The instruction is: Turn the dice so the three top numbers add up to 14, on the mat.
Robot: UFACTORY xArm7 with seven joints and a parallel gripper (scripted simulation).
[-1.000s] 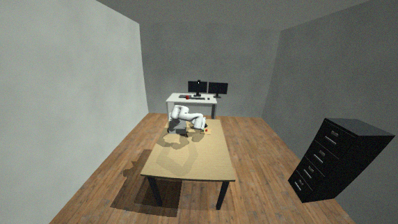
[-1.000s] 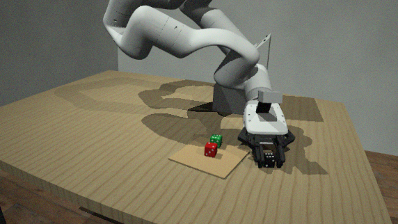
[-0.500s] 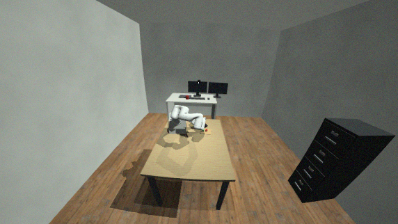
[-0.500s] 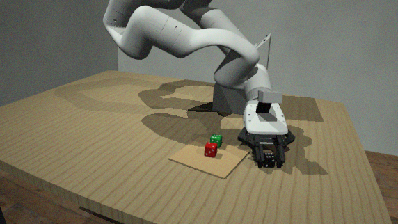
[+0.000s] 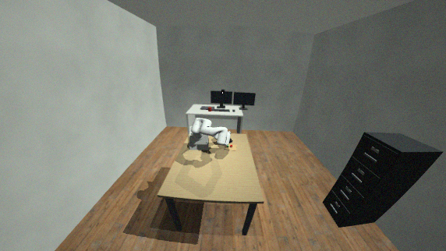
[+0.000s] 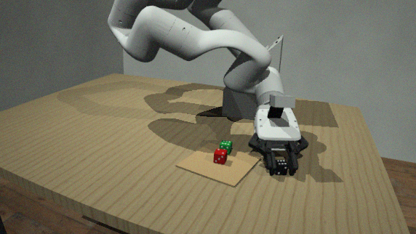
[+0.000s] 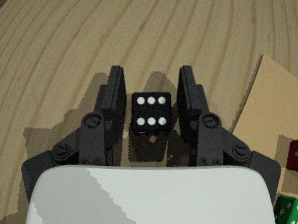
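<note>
The black die (image 6: pixel 281 168) (image 7: pixel 151 111) is on the bare table beside the mat, six pips up. My gripper (image 6: pixel 282 172) (image 7: pixel 151 81) is partly open around it, with a gap on each side between die and finger in the wrist view. The red die (image 6: pixel 220 156) (image 7: pixel 295 156) (image 5: pixel 231 146) sits on the tan mat (image 6: pixel 233 179) (image 7: pixel 265 85), with what looks like two pips on top. The green die (image 6: pixel 226 147) (image 7: pixel 286 210) stands close behind the red one at the mat's back part, several pips on top. The wrist view cuts off both and part of the mat.
The wooden table (image 5: pixel 218 187) (image 6: pixel 127 174) carries the arm's grey base (image 6: pixel 238 103) behind the mat. The mat's nearest corner lies a little to the left of the gripper in the exterior view. A white desk with monitors and a black cabinet (image 5: pixel 394 183) stand away from the table.
</note>
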